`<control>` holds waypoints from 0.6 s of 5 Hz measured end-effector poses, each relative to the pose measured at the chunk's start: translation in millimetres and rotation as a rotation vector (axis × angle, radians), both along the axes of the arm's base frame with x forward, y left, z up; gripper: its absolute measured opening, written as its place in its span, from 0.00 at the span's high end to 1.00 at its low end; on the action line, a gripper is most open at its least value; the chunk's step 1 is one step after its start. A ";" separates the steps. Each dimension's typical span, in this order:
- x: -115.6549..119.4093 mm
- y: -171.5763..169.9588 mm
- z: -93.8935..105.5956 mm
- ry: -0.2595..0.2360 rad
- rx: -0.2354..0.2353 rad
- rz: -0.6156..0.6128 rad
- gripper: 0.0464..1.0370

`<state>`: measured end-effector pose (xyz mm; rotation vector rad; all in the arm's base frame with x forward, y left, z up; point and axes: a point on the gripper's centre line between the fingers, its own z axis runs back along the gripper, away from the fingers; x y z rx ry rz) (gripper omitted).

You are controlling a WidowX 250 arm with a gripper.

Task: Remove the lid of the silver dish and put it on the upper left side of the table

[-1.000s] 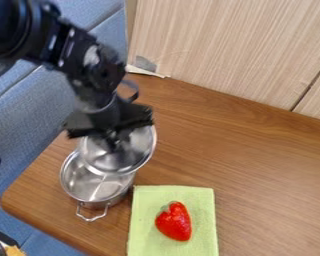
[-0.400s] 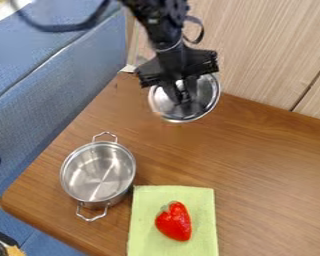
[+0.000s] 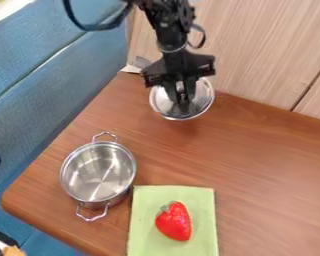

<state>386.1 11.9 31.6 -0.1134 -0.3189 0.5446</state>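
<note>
The lid [image 3: 202, 98] hangs from the black jaws, which appear to be pinching it by its knob, though the knob itself is hidden. It is at the far side of the surface [image 3: 236, 155], toward the left and close to the wood panel [image 3: 256, 50]; whether its rim touches the surface cannot be told. The silver dish [image 3: 96, 179] sits uncovered at the near left, well apart from the lid.

The likeliest trouble is in the release. If the jaws part while the rim is in the air, the lid could drop, bounce or roll on its round edge, perhaps off the left side toward the blue seat [image 3: 62, 90]. If it is lowered at a slant, one side of the rim would land first and the knob could twist out of the grip. The panel is another risk: a little too far back, and the lid might scrape it or come down leaning on it. After letting go, jaws that open too little could catch the knob and drag the lid along.
</note>
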 end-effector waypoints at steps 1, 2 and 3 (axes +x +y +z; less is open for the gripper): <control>6.2 2.6 -19.3 0.058 0.018 -0.005 0.77; 8.8 1.8 -32.9 0.092 0.016 -0.013 0.77; 9.0 2.2 -36.9 0.109 0.019 -0.007 0.71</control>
